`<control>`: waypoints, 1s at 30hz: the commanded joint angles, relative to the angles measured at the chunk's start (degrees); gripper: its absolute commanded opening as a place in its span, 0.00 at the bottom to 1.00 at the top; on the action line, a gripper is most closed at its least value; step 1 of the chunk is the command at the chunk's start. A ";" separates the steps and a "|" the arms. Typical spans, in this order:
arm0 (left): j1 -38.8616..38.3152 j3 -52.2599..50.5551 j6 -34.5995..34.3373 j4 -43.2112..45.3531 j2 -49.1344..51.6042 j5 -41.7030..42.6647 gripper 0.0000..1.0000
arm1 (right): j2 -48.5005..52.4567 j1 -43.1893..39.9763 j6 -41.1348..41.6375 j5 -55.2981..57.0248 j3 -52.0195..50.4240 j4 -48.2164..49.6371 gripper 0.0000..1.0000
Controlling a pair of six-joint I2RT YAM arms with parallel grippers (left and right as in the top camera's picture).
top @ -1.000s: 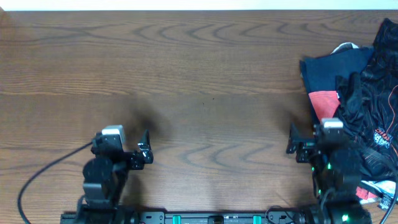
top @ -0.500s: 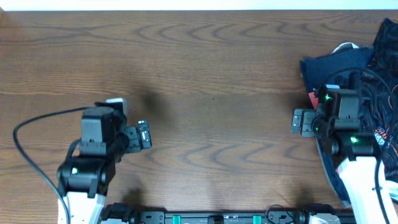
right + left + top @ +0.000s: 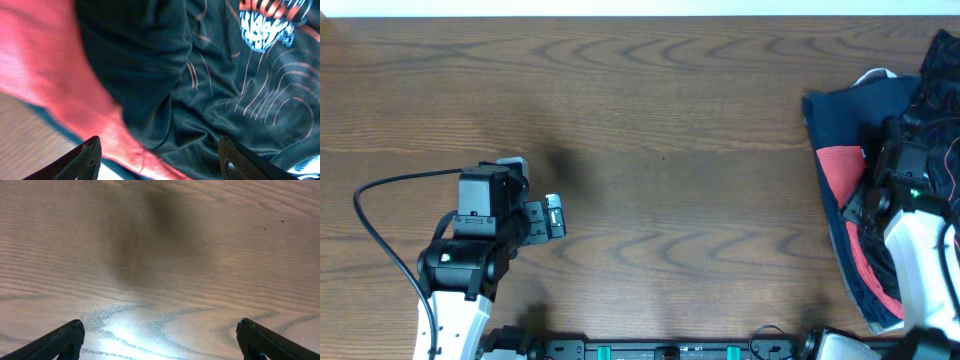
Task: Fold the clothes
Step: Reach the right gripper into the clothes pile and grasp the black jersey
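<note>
The clothes lie in a heap at the table's right edge: a black jersey [image 3: 932,95] with thin wavy lines on top of a red-and-navy garment [image 3: 842,175]. My right arm reaches over the heap with its gripper visible in the overhead view. In the right wrist view the right gripper [image 3: 162,162] is open just above the black jersey [image 3: 225,100] and the red cloth [image 3: 45,60]; a coloured logo [image 3: 265,22] shows on the jersey. My left gripper [image 3: 554,216] is open and empty over bare wood at the left; the left wrist view [image 3: 160,342] shows only table between its fingers.
The brown wooden table [image 3: 660,150] fills the view. A black cable [image 3: 380,190] loops off the left arm. Something white [image 3: 873,75] pokes out at the heap's far side.
My right arm has swung right and down from beside the heap to over it. My left arm rose from its rest pose and stays at the left, fingers pointing right.
</note>
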 commanded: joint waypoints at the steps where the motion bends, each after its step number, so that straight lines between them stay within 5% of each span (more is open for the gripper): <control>1: 0.35 1.11 -0.50 -0.11 -0.04 0.39 0.98 | 3.32 -2.03 1.31 1.14 0.52 0.66 0.72; 7: 0.35 1.11 -0.50 -0.11 -0.04 0.39 0.98 | 8.44 -2.82 2.56 0.42 0.52 1.68 0.56; 8: 0.35 1.11 -0.50 -0.11 -0.04 0.39 0.98 | 8.96 -2.82 2.56 0.44 0.52 1.70 0.43; 10: 0.35 1.11 -0.50 -0.07 0.00 0.39 0.98 | 9.35 -2.82 2.58 0.42 0.52 1.68 0.01; 17: 0.35 1.11 -0.50 0.26 0.04 0.37 0.98 | 5.55 -2.80 2.36 -4.94 4.98 -0.48 0.01; 25: 0.35 1.11 -0.50 1.18 0.11 0.39 0.98 | -3.13 1.03 -17.57 -42.38 14.60 -1.57 0.01; 30: 0.35 1.11 -0.50 1.40 0.17 0.39 0.98 | -3.48 9.25 -19.06 -43.30 13.97 -8.31 0.01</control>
